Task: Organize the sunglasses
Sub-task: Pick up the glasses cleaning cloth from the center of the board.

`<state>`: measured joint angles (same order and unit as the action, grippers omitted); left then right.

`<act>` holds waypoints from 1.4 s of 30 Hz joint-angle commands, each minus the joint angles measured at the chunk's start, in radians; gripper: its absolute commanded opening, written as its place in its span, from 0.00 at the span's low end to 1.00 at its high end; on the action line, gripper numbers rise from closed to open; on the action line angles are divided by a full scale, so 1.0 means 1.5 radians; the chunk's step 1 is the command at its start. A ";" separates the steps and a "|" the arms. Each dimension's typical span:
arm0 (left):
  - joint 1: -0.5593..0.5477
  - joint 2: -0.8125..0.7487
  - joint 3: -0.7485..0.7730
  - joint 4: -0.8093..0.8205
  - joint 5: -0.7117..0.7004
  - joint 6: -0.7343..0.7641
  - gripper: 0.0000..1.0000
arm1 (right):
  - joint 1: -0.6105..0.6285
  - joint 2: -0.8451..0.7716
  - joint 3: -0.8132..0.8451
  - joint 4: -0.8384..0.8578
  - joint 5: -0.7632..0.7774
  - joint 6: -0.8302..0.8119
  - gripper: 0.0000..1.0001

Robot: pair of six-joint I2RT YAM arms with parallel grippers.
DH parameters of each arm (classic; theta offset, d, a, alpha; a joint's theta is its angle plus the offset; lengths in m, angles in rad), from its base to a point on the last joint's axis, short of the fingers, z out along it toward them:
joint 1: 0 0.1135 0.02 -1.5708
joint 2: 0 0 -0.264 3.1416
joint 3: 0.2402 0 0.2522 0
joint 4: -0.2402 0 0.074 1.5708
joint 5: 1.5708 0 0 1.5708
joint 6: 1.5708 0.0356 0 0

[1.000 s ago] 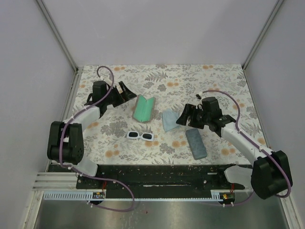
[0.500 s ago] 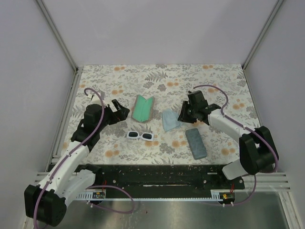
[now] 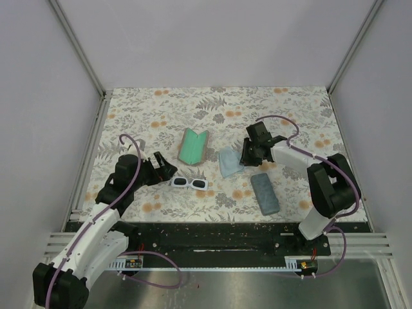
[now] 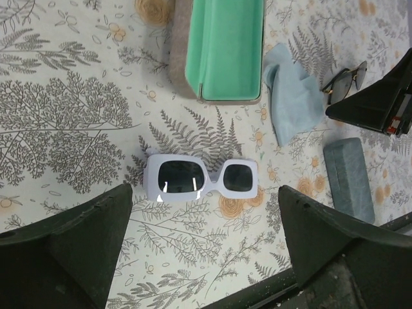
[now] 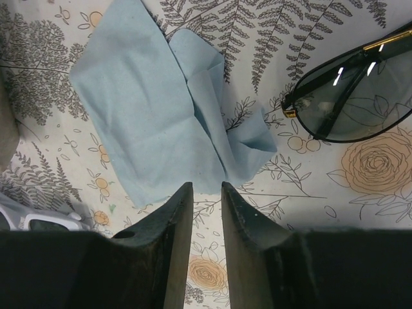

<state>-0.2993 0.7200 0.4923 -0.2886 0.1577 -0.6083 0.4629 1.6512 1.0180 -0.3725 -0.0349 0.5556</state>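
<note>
Well left of the blue cloth (image 3: 230, 162) we find the left pincer (image 3: 162, 167). Its fingers (image 4: 71, 248) are spread wide, pinching nothing, well above the floral desk (image 3: 290, 109).

Next along, left of the cloth and a touch nearer the arm bases, we have the white sunglasses (image 4: 201, 180). They lie flat on the desk with their dark lenses up. From the left wrist they sit framed between those two spread fingers, touched by neither.

Just left of the cloth and a little further back lies the open case (image 4: 226, 45). It is tan outside, and its mint-green lining faces up.

Now the cloth itself: it is rumpled, one corner folded over. At its right edge we see the right pincer (image 5: 205, 190). The fingers are drawn close, with a slim gap between them and the desk print showing through. We see no fold of cloth caught in it.

Just right of the cloth, apart from it, rest the wire sunglasses (image 5: 351, 106). They have a thin dark rim and a gold hinge, and the right wrist view cuts them off partway.

Last, right of the cloth and nearer the bases, the grey-blue case (image 3: 265, 193) lies shut at a slant.
</note>
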 commanded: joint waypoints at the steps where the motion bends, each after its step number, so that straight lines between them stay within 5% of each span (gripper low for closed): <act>1: 0.000 -0.011 -0.009 0.011 0.022 0.011 0.99 | 0.007 0.027 0.030 0.002 0.019 0.005 0.32; 7: 0.000 0.007 -0.004 0.017 0.024 0.016 0.99 | 0.006 0.053 0.028 0.006 0.018 0.007 0.29; 19: 0.001 0.008 -0.002 0.020 0.029 0.019 0.99 | 0.011 0.048 0.038 0.027 -0.052 0.020 0.00; 29: -0.009 0.005 -0.008 0.056 0.052 -0.016 0.99 | 0.069 0.007 0.119 -0.007 -0.110 -0.017 0.00; 37: -0.098 0.045 0.025 0.080 0.006 -0.029 0.99 | 0.121 -0.015 0.219 -0.038 -0.189 -0.031 0.00; 42: -0.134 0.062 0.055 0.081 0.002 -0.020 0.97 | 0.121 -0.098 0.235 -0.081 -0.154 -0.040 0.00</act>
<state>-0.4706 0.8021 0.4965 -0.2245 0.1864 -0.6445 0.6445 1.6382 1.3170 -0.4290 -0.2749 0.5240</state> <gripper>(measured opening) 0.986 0.018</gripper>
